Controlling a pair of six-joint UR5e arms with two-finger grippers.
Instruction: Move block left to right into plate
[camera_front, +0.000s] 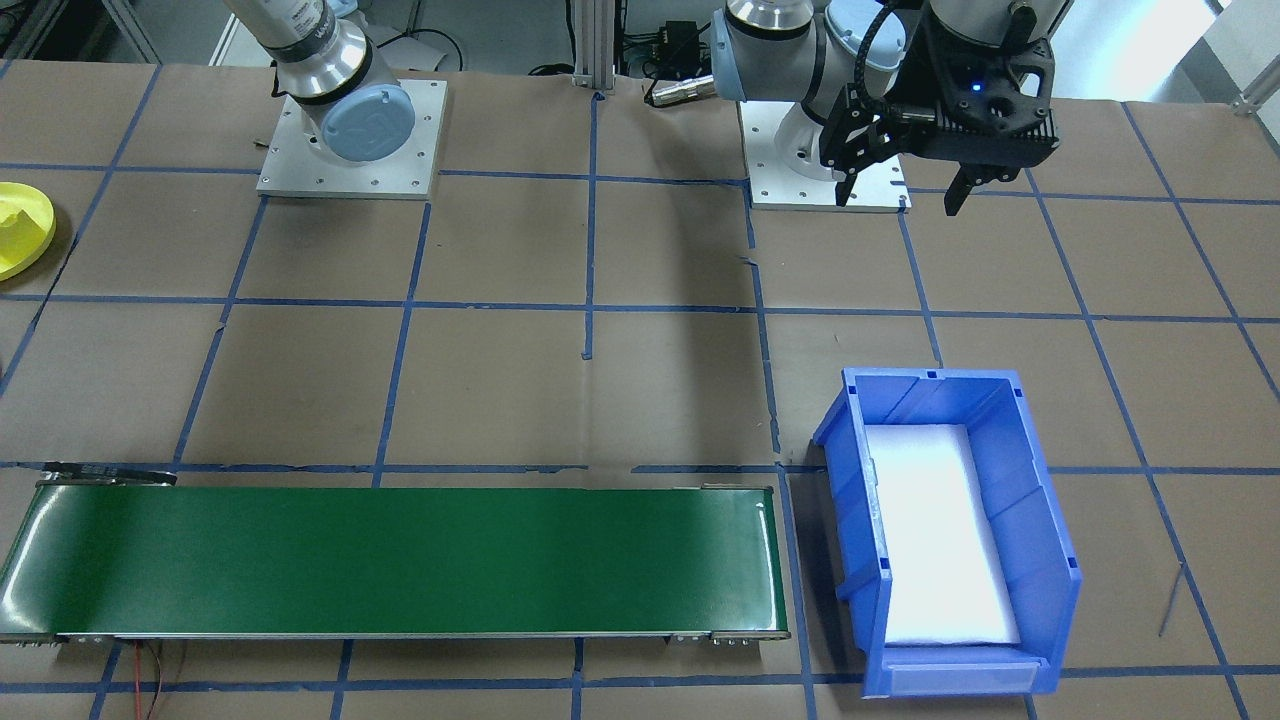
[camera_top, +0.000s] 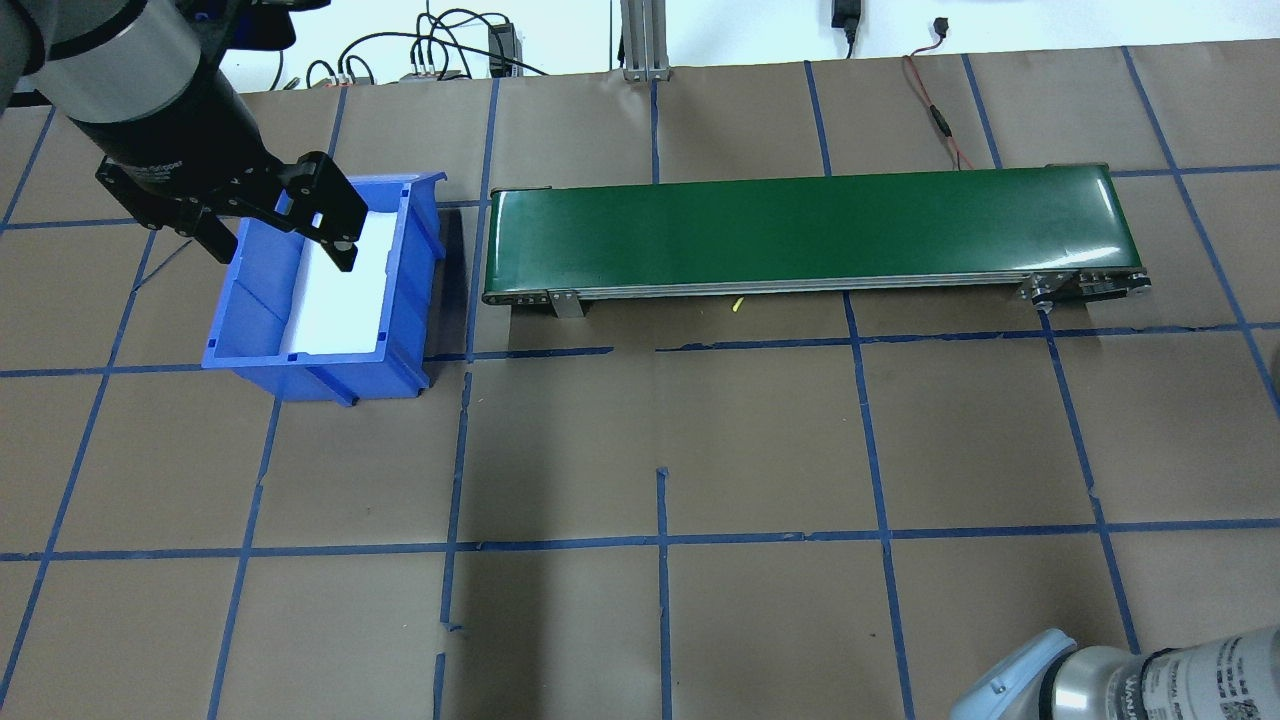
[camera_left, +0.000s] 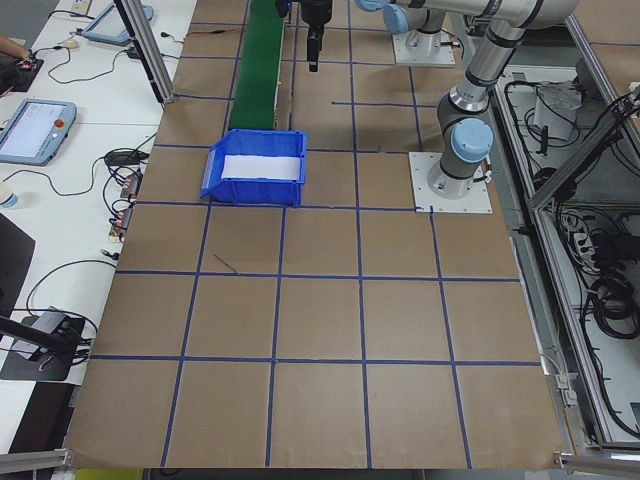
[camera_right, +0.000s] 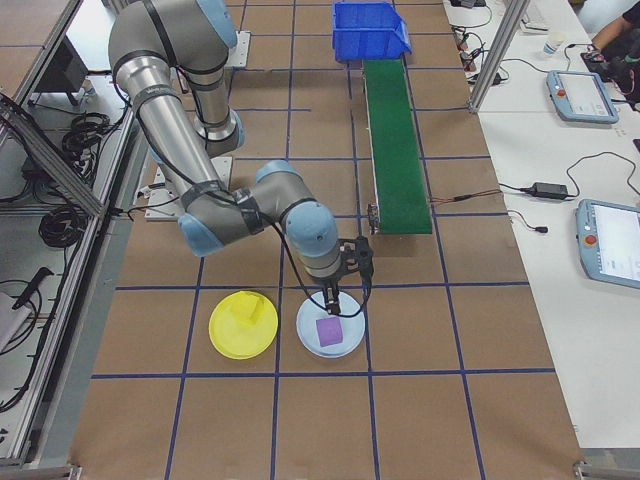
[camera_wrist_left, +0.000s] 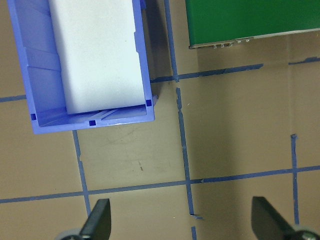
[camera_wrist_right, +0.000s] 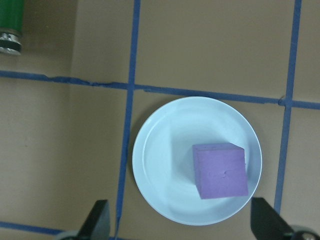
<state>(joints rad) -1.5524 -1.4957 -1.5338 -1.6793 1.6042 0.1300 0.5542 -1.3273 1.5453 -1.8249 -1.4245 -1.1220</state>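
Right gripper (camera_wrist_right: 182, 225) fingertips are seen spread wide at the bottom edge of the right wrist view, w/ nothing held. Below, a purple block (camera_wrist_right: 220, 170) sits off-centre on a pale blue plate (camera_wrist_right: 150, 150). Risk: if the descent isn't re-centred, a finger could be landed on the block's top or the plate nudged.

Ext. right view: the yellow plate (camera_right: 222, 335) is shown just beside the pale blue one, already holding a yellow block (camera_right: 248, 312); neither shows in the wrist view. Risk: the purple block could be dropped onto it and roll out.

Left wrist view: left gripper (camera_wrist_left: 182, 225) is spread, empty, near the blue bin (camera_wrist_left: 90, 120). The front view adds only over half the yellow plate, with its block.
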